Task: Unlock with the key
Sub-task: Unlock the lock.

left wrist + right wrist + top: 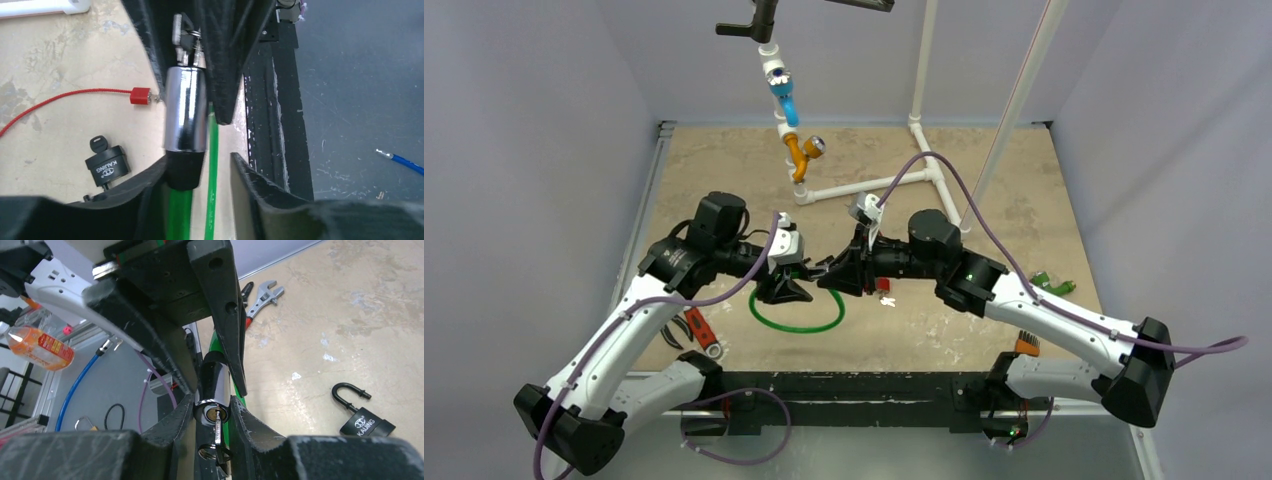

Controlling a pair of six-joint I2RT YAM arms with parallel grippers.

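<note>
A chrome cylinder lock (pixel 186 107) on a green cable (pixel 796 322) is held in the air between my two grippers. My right gripper (pixel 212 402) is shut on the cylinder's keyhole end (pixel 212 412), a finger pressed to each side. The key (pixel 218 435) sits in the keyhole, its ring hanging below. In the left wrist view the key (pixel 181 32) shows at the far end. My left gripper (pixel 198 160) is open round the black collar end. One of its fingers (pixel 145 190) touches the collar and the other stands apart from it.
A black padlock (pixel 107 165) with its own key lies on the table, beside a small red cable lock (pixel 140 95). An adjustable wrench (pixel 262 295) and black-handled pliers (pixel 699 330) lie at the left. A white pipe frame (pixel 864 185) with blue and orange fittings stands behind.
</note>
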